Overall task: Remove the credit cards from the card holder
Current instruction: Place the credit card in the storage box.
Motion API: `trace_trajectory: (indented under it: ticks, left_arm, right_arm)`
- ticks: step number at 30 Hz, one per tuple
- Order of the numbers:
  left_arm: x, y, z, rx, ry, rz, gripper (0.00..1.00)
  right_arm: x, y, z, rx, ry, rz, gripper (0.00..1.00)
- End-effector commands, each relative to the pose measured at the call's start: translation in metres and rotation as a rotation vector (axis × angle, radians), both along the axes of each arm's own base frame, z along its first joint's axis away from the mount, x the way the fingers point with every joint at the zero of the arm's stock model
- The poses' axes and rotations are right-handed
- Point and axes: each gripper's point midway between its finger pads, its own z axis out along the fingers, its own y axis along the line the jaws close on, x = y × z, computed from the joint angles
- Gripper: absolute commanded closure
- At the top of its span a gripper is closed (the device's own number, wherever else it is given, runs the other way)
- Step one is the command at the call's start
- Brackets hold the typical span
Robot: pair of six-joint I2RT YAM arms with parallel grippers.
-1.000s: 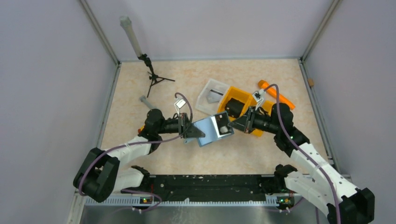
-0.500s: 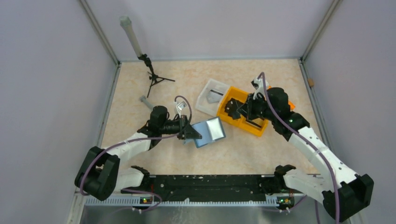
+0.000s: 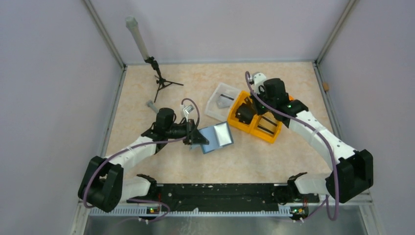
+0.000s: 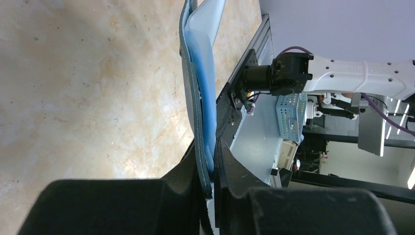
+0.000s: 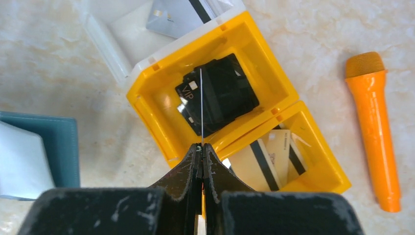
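The left gripper (image 3: 196, 139) is clamping the 9 o'clock edge of the open card holder (image 3: 218, 136), near the table's middle. At 2 o'clock from it, the right gripper (image 5: 201, 147) is hanging over the orange bin (image 5: 147, 110). Its fingers are pressing together on 1 thin card (image 5: 201, 103), seen edge-on above the black cards (image 5: 225, 95) in 1 compartment.

Right pincer (image 5: 201, 147) now over orange bin (image 5: 156, 120)
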Motion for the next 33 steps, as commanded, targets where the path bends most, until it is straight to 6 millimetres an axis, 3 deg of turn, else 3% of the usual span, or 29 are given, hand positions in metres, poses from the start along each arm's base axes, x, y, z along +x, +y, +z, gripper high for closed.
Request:
trace_trajectory:
  ticks: [1, 5, 12, 24, 30, 32, 33]
  left_arm:
    - [0.004, 0.001, 0.018, -0.02, -0.086, 0.002, 1.0]
    - [0.004, 0.002, 0.019, -0.023, -0.083, 0.001, 1.0]
    - [0.003, 0.005, 0.016, -0.013, -0.08, 0.007, 1.0]
    - [0.003, 0.006, 0.015, -0.013, -0.081, 0.011, 1.0]
    - [0.004, 0.007, 0.014, -0.012, -0.077, 0.013, 1.0]
    - [0.004, 0.007, 0.014, -0.012, -0.075, 0.013, 1.0]
    - [0.004, 0.007, 0.014, -0.012, -0.074, 0.013, 1.0]
  right_arm:
    - [0.028, 0.01, 0.035, -0.121, -0.19, 0.078, 1.0]
    - [0.037, 0.015, 0.026, -0.245, -0.211, 0.138, 1.0]
    - [0.055, 0.007, 0.016, -0.418, -0.235, 0.137, 1.0]
    - [0.07, 0.012, -0.021, -0.549, -0.206, 0.196, 1.0]
    - [0.077, 0.015, -0.031, -0.577, -0.225, 0.197, 1.0]
    - [0.078, 0.016, -0.033, -0.58, -0.224, 0.199, 0.96]
    - [0.078, 0.016, -0.034, -0.585, -0.22, 0.202, 0.89]
